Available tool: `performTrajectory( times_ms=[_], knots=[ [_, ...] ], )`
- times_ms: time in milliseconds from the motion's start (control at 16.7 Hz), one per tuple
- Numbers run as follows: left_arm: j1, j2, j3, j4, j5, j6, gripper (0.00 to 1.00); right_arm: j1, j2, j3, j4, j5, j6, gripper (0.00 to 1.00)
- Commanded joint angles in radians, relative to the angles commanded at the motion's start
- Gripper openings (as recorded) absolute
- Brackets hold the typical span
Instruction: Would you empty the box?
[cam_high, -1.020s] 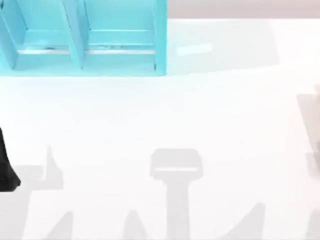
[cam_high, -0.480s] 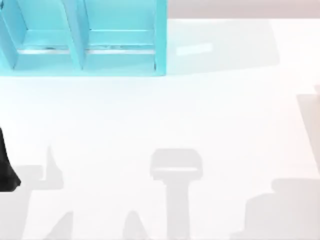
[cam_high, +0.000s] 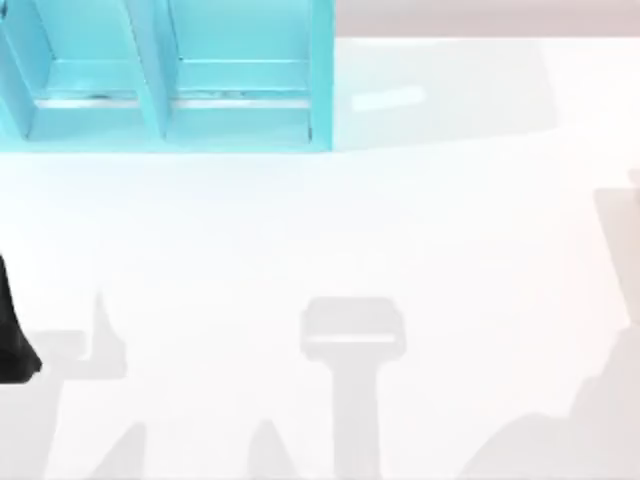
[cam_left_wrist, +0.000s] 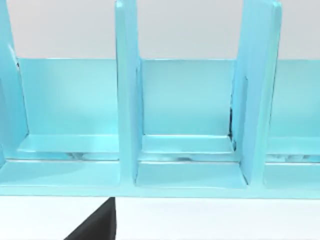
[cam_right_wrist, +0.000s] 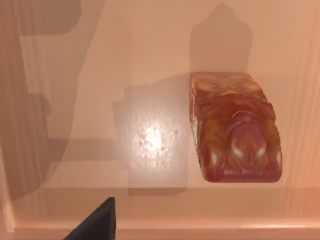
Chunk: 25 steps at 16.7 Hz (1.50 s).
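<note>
The right wrist view looks down into the box (cam_right_wrist: 75, 150), whose tan floor and low walls surround a reddish-brown glossy block (cam_right_wrist: 234, 127) lying flat on the floor. A dark part of my right gripper (cam_right_wrist: 95, 222) pokes into that view over the box floor, apart from the block. My left arm (cam_high: 12, 335) sits at the table's left edge in the top view. A dark part of my left gripper (cam_left_wrist: 97, 225) faces a cyan rack.
A cyan rack with upright dividers (cam_high: 240, 100) stands at the back left of the white table (cam_high: 400, 220); its compartments (cam_left_wrist: 187, 105) look bare. Grey shadows of the arms lie along the table's front.
The grey shadow at the front right of the table has changed shape and slid toward the right corner. The left arm and the rack have not moved.
</note>
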Motion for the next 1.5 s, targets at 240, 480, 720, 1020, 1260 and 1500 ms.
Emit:
performTrajectory(
  times_ms=[240,480,720,1020,1260,1500],
  knots=[
    [0.000,0.000,0.000,0.000,0.000,0.000,1.00,0.005,-0.003,-0.003,0.003,0.000,0.001,1.00],
    [0.000,0.000,0.000,0.000,0.000,0.000,1.00,0.004,0.001,-0.051,0.052,0.000,0.004,1.00],
    [0.000,0.000,0.000,0.000,0.000,0.000,1.00,-0.001,0.027,-0.132,0.159,0.000,-0.001,1.00],
    [0.000,0.000,0.000,0.000,0.000,0.000,1.00,0.001,0.093,-0.241,0.333,0.001,0.002,1.00],
    [0.000,0.000,0.000,0.000,0.000,0.000,1.00,0.003,0.123,-0.275,0.398,0.000,0.005,1.00],
    [0.000,0.000,0.000,0.000,0.000,0.000,1.00,0.003,0.123,-0.275,0.398,0.000,0.005,0.92]
  ],
)
